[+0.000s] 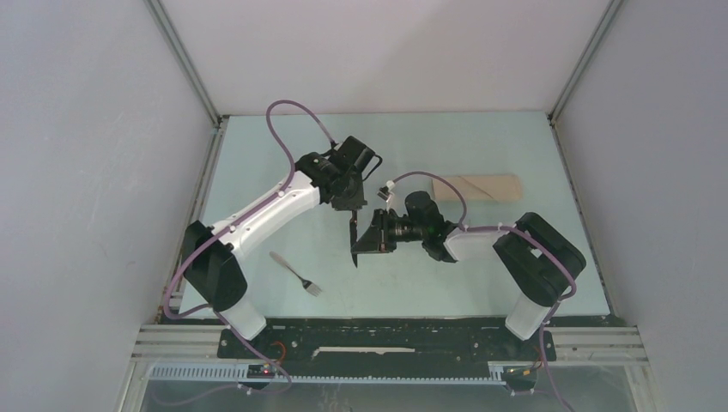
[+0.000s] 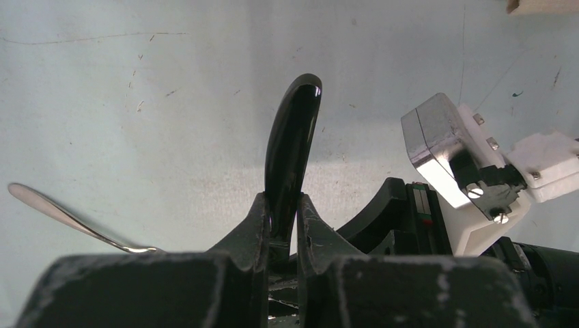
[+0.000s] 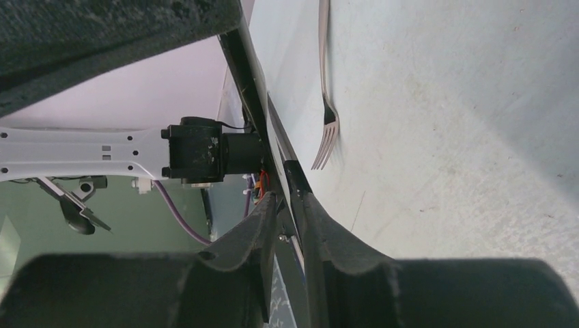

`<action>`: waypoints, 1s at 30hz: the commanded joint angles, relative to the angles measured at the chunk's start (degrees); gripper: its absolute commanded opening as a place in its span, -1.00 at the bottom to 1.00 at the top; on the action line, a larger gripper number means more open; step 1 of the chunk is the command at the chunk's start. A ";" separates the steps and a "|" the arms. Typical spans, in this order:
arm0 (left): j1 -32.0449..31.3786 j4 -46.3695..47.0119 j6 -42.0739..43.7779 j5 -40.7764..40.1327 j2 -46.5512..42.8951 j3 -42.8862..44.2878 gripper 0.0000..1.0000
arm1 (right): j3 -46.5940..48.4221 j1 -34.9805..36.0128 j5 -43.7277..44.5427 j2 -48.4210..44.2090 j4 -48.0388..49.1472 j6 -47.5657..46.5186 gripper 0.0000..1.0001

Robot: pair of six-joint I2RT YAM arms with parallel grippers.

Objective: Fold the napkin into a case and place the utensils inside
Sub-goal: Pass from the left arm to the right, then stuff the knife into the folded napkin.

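1. Napkin [image 1: 476, 186] lies as a folded tan strip at the far right of the counter [image 1: 481, 266], close to the right arm. It is soft and limp, so we judge it will sag unless taken near an edge or along a fold.
2. We see the left tool [image 2: 283, 203] clamped on a black utensil [image 2: 293, 130], held over the middle of the counter with its rounded end pointing away from the wrist.
3. The right tool [image 3: 287, 201] straddles the same piece further along, its fingers narrow on either side. We cannot tell whether they pinch it.
4. That piece looks slim, stiff and glossy. We judge it light but apt to pivot in a pinch, so a hold across its flat faces seems safest.
5. A pale fork [image 1: 296, 273] lies flat on the counter near the left arm, well apart from the napkin. We would take it by the handle.
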 commanded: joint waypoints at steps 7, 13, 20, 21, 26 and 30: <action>-0.26 0.37 1.16 0.68 0.12 4.05 -1.00 | 0.21 2.10 6.09 -2.70 2.92 3.13 -1.00; 0.01 -4.98 3.17 -1.59 0.16 12.13 0.14 | -3.89 0.49 16.59 -5.46 6.16 13.63 -1.00; 0.26 -0.35 10.34 7.04 -11.06 9.88 0.54 | -6.16 -4.38 25.08 -7.04 3.11 26.76 -1.00; 0.34 1.44 11.04 8.80 -13.50 7.75 0.62 | -6.74 -4.65 27.76 -8.39 1.09 28.13 -1.00; 0.48 6.69 11.56 13.40 -24.19 -2.48 0.72 | -7.53 -5.99 42.46 -15.98 -10.33 35.33 -1.00; 0.57 7.93 11.44 16.76 -27.97 -8.25 0.72 | -7.45 -8.00 52.04 -21.22 -16.42 39.53 -1.00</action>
